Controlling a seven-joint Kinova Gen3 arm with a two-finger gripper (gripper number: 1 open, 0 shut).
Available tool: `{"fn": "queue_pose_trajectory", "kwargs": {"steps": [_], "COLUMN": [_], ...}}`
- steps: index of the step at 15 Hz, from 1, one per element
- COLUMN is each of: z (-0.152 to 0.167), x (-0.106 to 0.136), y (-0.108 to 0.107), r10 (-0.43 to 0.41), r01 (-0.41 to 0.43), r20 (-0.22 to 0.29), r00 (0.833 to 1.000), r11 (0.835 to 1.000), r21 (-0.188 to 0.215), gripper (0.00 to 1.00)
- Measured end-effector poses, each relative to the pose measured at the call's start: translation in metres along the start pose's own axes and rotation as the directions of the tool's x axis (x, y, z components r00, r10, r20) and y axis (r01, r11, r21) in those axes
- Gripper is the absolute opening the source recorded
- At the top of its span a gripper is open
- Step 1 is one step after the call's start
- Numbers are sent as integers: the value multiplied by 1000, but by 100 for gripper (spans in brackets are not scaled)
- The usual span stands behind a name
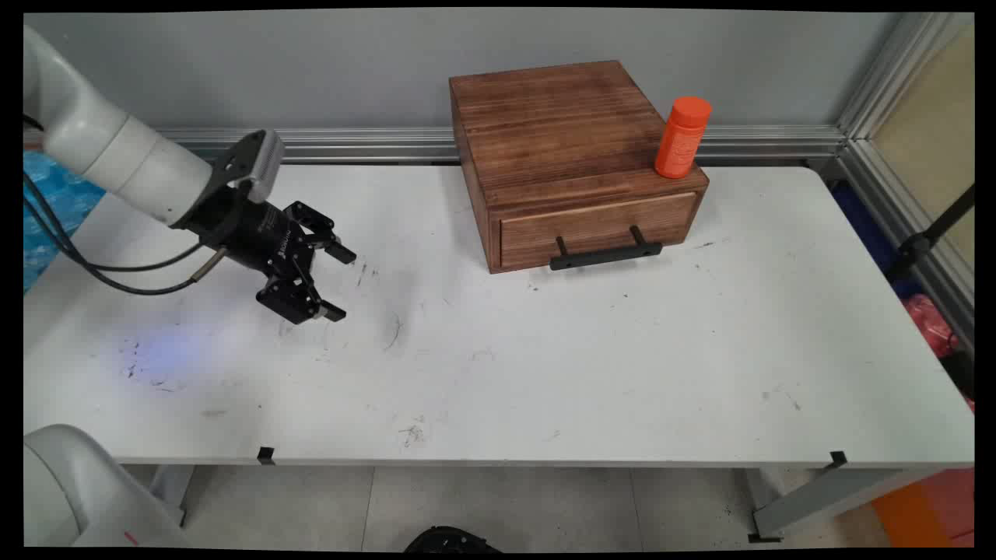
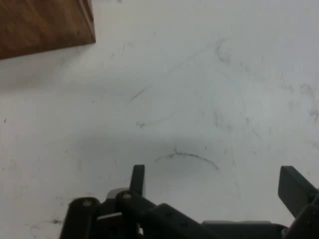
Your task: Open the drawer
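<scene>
We see the tool [image 1: 336, 281] at left of centre, fingers spread and holding nothing, just above the bare white worktop [image 1: 545, 365]. Well apart, at upper centre, stands a wooden drawer box [image 1: 560, 148] with an orange bottle [image 1: 682, 138] upright on its right front corner. We judge the bottle light, rigid and smooth, best gripped round its body. The drawer is shut, so its contents are hidden.

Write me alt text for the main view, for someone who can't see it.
A white robot arm's black gripper, fingers open and empty, hangs over the left part of a scuffed white table. At the back stands a wooden drawer box with a black handle, its drawer shut, and an orange bottle upright on its top right corner.
</scene>
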Motion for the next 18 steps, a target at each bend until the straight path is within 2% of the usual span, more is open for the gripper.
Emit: {"fn": "queue_pose_trajectory", "kwargs": {"steps": [5, 10, 18], "z": [-10, -18, -36], "x": [-1, 10, 46], "y": [-2, -4, -13], "r10": [-47, -76, -92], "r01": [47, 76, 97], "r20": [-70, -109, -104], "r00": [996, 991, 990], "r11": [999, 997, 995], "r21": [-6, 2, 38], "gripper": [100, 100, 100]}}
